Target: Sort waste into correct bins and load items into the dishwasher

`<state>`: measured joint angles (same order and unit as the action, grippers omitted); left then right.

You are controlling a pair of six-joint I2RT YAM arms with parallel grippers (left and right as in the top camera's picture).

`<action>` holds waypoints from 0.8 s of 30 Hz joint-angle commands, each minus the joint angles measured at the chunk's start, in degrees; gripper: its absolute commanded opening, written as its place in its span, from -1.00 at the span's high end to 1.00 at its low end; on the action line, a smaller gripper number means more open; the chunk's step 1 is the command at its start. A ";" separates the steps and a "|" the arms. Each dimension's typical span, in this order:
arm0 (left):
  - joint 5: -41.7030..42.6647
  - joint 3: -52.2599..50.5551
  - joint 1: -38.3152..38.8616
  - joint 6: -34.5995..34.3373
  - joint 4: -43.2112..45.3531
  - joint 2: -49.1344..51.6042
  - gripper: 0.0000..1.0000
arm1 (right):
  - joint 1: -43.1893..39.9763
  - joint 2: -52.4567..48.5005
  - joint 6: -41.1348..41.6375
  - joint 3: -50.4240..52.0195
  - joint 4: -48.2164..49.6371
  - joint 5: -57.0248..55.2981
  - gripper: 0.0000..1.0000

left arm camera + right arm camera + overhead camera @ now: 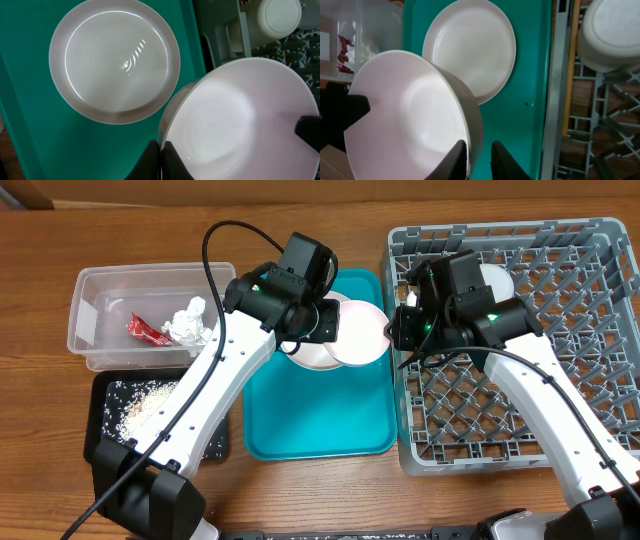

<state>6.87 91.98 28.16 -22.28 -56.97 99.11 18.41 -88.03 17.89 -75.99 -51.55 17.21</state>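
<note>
A pale pink-white round bowl (358, 332) is held tilted above the large teal rectangular serving tray (320, 420) at the centre of the wooden table (300, 490). Its rim at the 9 o'clock side is clamped by the left gripper (160, 159), whose fingers are pressed together on it. The opposite side of the rim, at 3 o'clock, is straddled by the fingers of the right gripper (477, 157). A sliver of tray is seen between the outer finger and the bowl wall, so whether this grip is firm cannot be told. A round pale pink plate (115, 60) is lying flat on the teal tray, partly covered by the bowl in the overhead view. At 3 o'clock the large square grey plastic dish rack (600, 300) is placed just beside the tray. An upturned white round vessel (615, 35) is seen in the rack's 11 o'clock corner; cup or bowl cannot be told. At 10 o'clock a clear rectangular plastic tub (100, 290) is found, with a small red snack wrapper (148, 330) and a crumpled white tissue (190, 322) inside. At 8 o'clock loose white rice grains (145, 405) are scattered in a shallow black rectangular tray (100, 430).
</note>
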 commanded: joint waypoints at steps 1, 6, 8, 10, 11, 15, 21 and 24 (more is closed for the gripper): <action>0.66 1.36 0.42 0.85 0.33 -1.64 0.92 | 0.02 -0.17 0.44 -0.90 0.55 -0.42 0.67; 0.68 1.36 0.42 0.61 0.48 -1.64 0.92 | 0.02 -0.17 0.44 -0.90 0.59 -0.42 0.70; 0.72 1.36 0.42 0.37 0.68 -1.64 0.92 | 0.02 -0.17 0.44 -0.90 0.81 -0.39 0.71; 0.76 1.36 0.42 0.37 0.83 -1.64 0.92 | 0.02 -0.17 0.44 -0.90 1.09 -0.42 0.72; 0.92 1.36 0.42 0.39 0.83 -1.64 0.91 | 0.02 -0.20 0.42 -0.90 1.22 -0.42 0.72; 2.43 1.36 0.42 0.42 0.90 -1.64 0.92 | 0.02 -0.20 0.44 -0.90 1.84 -0.42 0.81; 2.43 1.36 0.35 0.42 0.94 -1.64 0.92 | 0.02 -0.17 0.39 -0.90 2.08 -0.46 0.92; 2.43 1.36 0.37 0.44 0.87 -1.64 0.48 | 0.00 -0.17 0.37 -0.90 2.91 -0.83 0.92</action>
<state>8.36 92.01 28.16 -21.89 -56.05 99.09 18.41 -88.05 18.17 -75.99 -49.87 16.47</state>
